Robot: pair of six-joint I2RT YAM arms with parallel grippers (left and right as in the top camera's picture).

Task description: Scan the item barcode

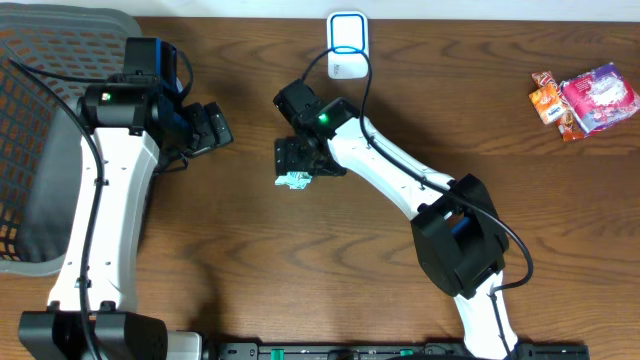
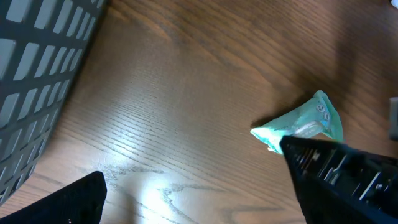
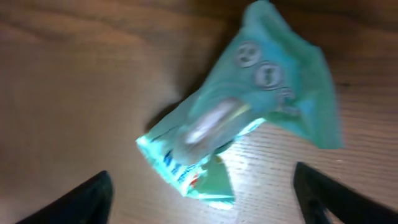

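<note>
Hovering above green packet [image 3: 242, 118], right jaws spread wide.

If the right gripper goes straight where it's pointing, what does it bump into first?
Probably the green packet, lying on the table straight ahead of the open right gripper, though depth is unclear.

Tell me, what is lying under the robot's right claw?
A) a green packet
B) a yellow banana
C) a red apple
A: the right wrist view shows a crumpled green packet lying on the wooden table, between the fingertips of the open right claw.
</note>
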